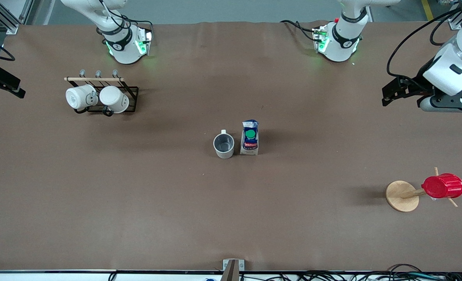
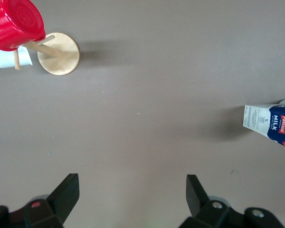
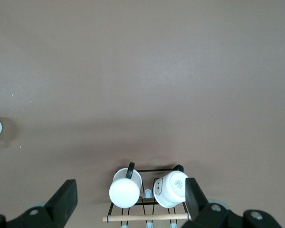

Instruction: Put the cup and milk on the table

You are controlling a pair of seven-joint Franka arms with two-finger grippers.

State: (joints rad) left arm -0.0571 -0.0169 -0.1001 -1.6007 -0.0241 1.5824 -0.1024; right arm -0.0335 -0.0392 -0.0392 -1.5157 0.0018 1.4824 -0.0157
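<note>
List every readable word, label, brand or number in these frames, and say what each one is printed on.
"Pascual", on the red label of the milk, left wrist view.
"MILK", white letters on the carton's blue panel, same view.
"1L", on the carton's white side; the fine print under it is too small to read.
Red label on the carton in the front view: blurred.
Dark marking on one white mug on the rack: unreadable.
The cup: no lettering visible.

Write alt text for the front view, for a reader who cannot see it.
An off-white cup and a blue-and-white milk carton stand upright side by side mid-table, neither held. The left gripper and right gripper wait, open, at their own ends of the table. Two white mugs hang on a black rack, and a red cup sits on a wooden stand.
</note>
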